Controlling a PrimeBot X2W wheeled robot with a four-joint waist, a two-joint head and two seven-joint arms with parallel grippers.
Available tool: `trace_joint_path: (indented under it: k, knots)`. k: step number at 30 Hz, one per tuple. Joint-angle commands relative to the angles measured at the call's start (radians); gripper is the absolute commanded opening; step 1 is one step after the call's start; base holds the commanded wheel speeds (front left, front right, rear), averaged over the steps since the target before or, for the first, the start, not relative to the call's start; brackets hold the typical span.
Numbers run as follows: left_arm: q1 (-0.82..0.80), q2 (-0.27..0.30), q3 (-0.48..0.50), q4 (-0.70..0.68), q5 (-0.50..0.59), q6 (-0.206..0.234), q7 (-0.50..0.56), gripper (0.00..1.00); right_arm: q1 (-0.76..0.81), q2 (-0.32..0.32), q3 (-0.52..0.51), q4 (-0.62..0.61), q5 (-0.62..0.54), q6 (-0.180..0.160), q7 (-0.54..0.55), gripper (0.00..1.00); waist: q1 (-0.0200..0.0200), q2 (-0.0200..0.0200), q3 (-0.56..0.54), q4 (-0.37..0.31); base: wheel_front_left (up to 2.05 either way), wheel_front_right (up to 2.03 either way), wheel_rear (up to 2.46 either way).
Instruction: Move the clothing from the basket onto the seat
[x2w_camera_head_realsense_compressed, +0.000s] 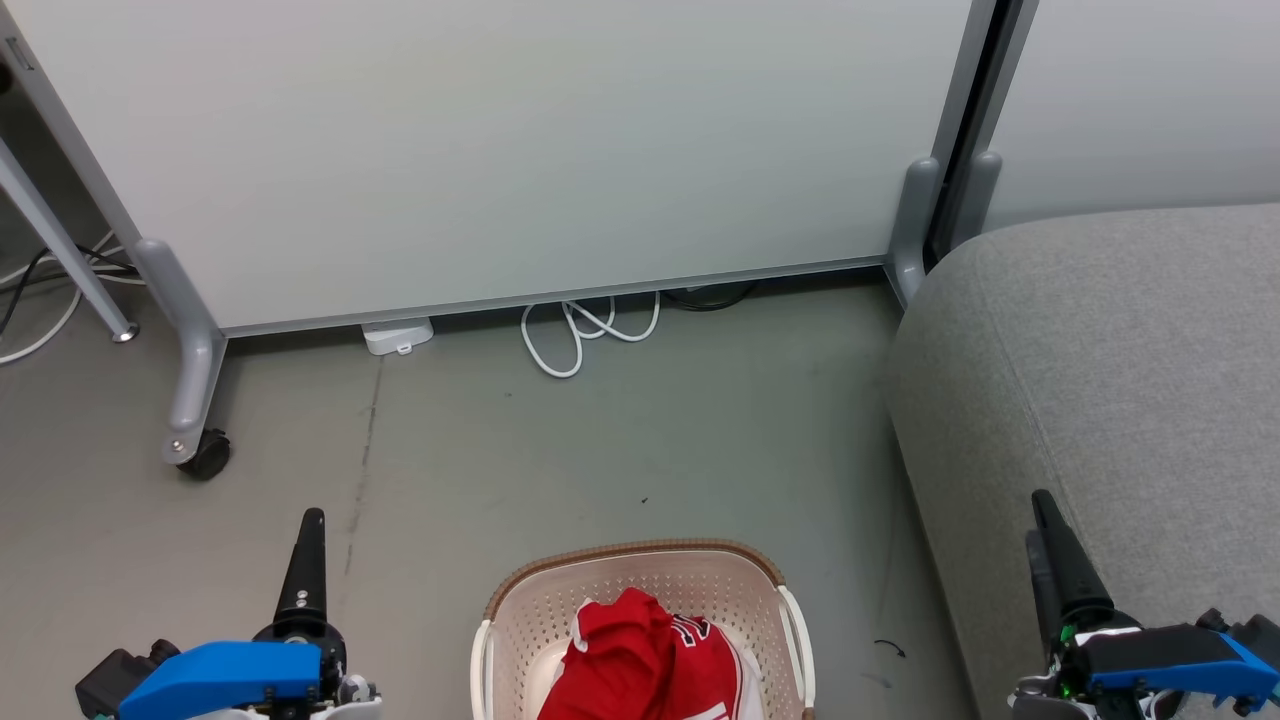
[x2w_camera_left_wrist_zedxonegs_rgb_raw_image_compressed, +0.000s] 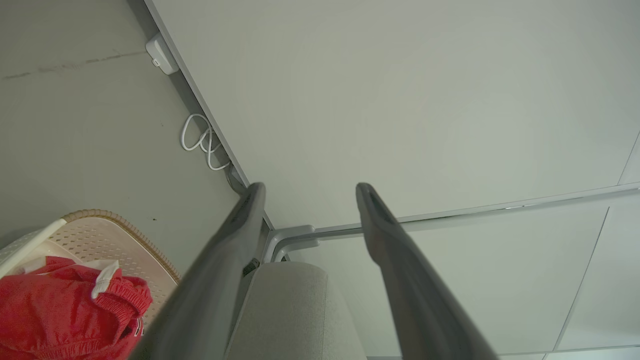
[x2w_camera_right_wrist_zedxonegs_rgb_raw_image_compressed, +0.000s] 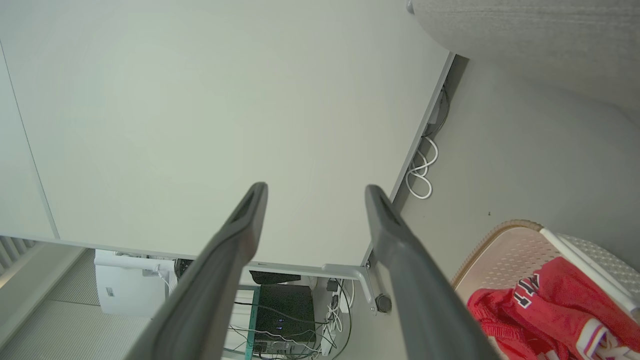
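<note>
The cream perforated basket (x2w_camera_head_realsense_compressed: 640, 548) with a brown rim stands on the floor at the bottom centre, between my two arms. The red clothing (x2w_camera_head_realsense_compressed: 640, 665) lies bunched inside it, with white trim and black-white numbers showing. The grey seat (x2w_camera_head_realsense_compressed: 1120, 370) rises to the right of the basket. My left gripper (x2w_camera_head_realsense_compressed: 313, 520) hangs left of the basket and my right gripper (x2w_camera_head_realsense_compressed: 1045, 505) hangs over the seat's front edge. In the left wrist view the left gripper (x2w_camera_left_wrist_zedxonegs_rgb_raw_image_compressed: 310, 187) is open and holds nothing, with the basket (x2w_camera_left_wrist_zedxonegs_rgb_raw_image_compressed: 125, 222) and clothing (x2w_camera_left_wrist_zedxonegs_rgb_raw_image_compressed: 60, 310) at lower left. The right gripper (x2w_camera_right_wrist_zedxonegs_rgb_raw_image_compressed: 315, 189) is likewise open, with the clothing (x2w_camera_right_wrist_zedxonegs_rgb_raw_image_compressed: 540, 305) at lower right.
A pale partition panel (x2w_camera_head_realsense_compressed: 500, 150) on grey feet stands behind the basket, with a black caster (x2w_camera_head_realsense_compressed: 205, 455) at its left foot. A looped white cable (x2w_camera_head_realsense_compressed: 580, 335) and a white adapter (x2w_camera_head_realsense_compressed: 398, 335) lie at its base. A slanted metal leg (x2w_camera_head_realsense_compressed: 60, 250) stands far left.
</note>
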Motion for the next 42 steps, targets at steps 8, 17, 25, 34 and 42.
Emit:
trace_joint_path:
  k: [8,17,25,34,42]
  knots:
    - [-0.024,0.009,-0.036,-0.024,0.189,0.016,-0.04,1.0,-0.03,-0.005,0.007,-0.013,-0.18,0.002,-0.04,1.0,0.0001,-0.0001,0.0,0.003,0.0,0.0,0.0]
    - [-0.028,0.01,-0.062,-0.037,0.375,0.023,-0.074,1.0,-0.033,-0.007,0.012,-0.024,-0.379,0.002,-0.073,1.0,0.0001,-0.0001,0.003,0.006,0.0,0.0,0.0]
    - [-0.023,0.011,-0.077,-0.045,0.517,0.026,-0.101,1.0,-0.031,-0.007,0.018,-0.03,-0.53,0.002,-0.101,1.0,0.0001,-0.0001,0.003,0.007,0.0,0.0,0.0]
    - [-0.023,0.012,-0.095,-0.046,0.637,0.035,-0.126,1.0,-0.032,-0.008,0.026,-0.021,-0.646,0.003,-0.126,1.0,0.0001,-0.0001,0.004,0.008,0.0,0.0,0.0]
    - [-0.024,0.013,-0.112,-0.041,0.751,0.038,-0.15,1.0,-0.037,-0.009,0.032,-0.014,-0.741,0.003,-0.15,1.0,0.0001,-0.0001,0.005,0.009,0.0,0.0,0.0]
